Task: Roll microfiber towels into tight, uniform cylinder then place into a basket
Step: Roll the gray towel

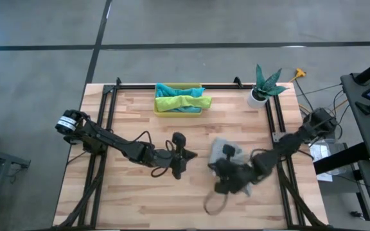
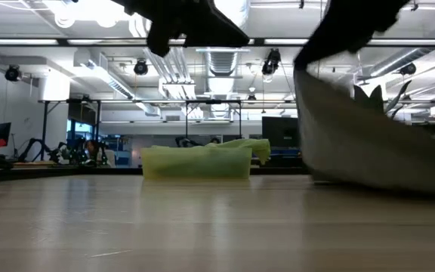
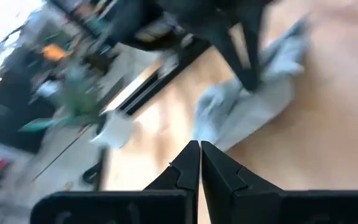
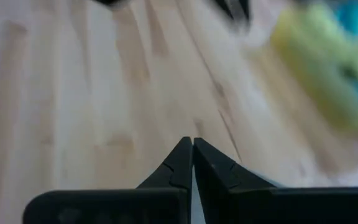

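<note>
On the wooden table point(image 1: 140, 199), my right gripper point(image 1: 218, 186) sits pinched fully closed by the near edge of the grey towel point(image 1: 227, 153); whether cloth is caught between the tips I cannot tell, though in the low view the towel hangs lifted off the surface beneath my arm; my left gripper point(image 1: 177, 172) hovers mid-table, fingers pressed together on nothing, just left of the towel; at the far edge the yellow basket point(image 1: 160, 111) holds the lime green towel point(image 1: 184, 102) and teal towel point(image 1: 171, 89); a potted plant point(image 1: 262, 86) stands to its right.
</note>
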You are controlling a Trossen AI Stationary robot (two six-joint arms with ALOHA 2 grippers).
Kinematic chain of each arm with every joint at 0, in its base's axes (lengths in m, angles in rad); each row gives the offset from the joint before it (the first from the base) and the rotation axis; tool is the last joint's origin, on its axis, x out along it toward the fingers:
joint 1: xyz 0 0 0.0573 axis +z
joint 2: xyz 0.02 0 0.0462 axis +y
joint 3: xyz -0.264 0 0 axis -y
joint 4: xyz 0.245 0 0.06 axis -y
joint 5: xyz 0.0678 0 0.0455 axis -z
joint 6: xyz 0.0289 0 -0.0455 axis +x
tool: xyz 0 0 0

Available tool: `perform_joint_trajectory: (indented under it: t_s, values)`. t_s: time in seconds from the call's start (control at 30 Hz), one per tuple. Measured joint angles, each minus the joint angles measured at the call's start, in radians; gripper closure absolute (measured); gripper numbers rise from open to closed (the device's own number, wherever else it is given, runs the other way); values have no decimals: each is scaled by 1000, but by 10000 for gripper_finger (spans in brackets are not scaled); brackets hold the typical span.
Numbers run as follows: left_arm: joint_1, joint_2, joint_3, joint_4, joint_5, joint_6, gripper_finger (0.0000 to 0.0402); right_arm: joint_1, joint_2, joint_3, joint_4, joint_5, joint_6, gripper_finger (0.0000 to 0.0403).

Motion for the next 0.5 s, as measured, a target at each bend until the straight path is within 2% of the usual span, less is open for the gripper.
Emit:
perform_joint_trajectory:
  t_s: [0.23, 0.37, 0.5]
  values:
    - [0, 0, 0, 3, 359, -1, 402, 175, 0, 82, -48, 279, -194, 394]
    - [0, 3, 0, 52, 379, 0, 392, 209, 0, 90, -65, 301, -197, 394]
    - [1, 37, 6, 124, 414, 0, 346, 209, 0, 80, -61, 302, -196, 394]
